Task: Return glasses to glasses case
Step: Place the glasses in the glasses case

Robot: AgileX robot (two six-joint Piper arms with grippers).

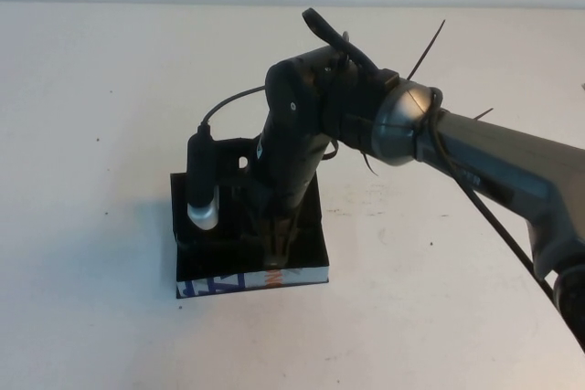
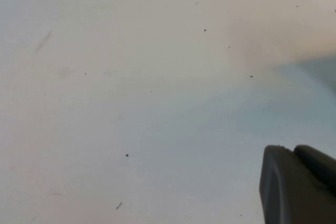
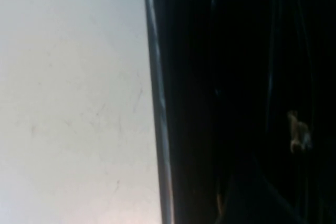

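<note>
The glasses case (image 1: 302,244) is a black box lying open near the table's middle, its blue, white and orange patterned front edge (image 1: 247,281) facing me. My right gripper (image 1: 277,248) reaches down into the case, close to its front edge. The right wrist view shows the case's rim (image 3: 157,103) and a dark interior (image 3: 236,77). I cannot make out the glasses in any view; the arm and the dark inside hide them. My left gripper (image 2: 294,150) is out of the high view. It hovers over bare table, shut and empty.
The right arm (image 1: 475,148) crosses from the right edge toward the case. Its wrist camera (image 1: 203,194) hangs over the case's left side. White table (image 1: 91,134) surrounds the case on all sides.
</note>
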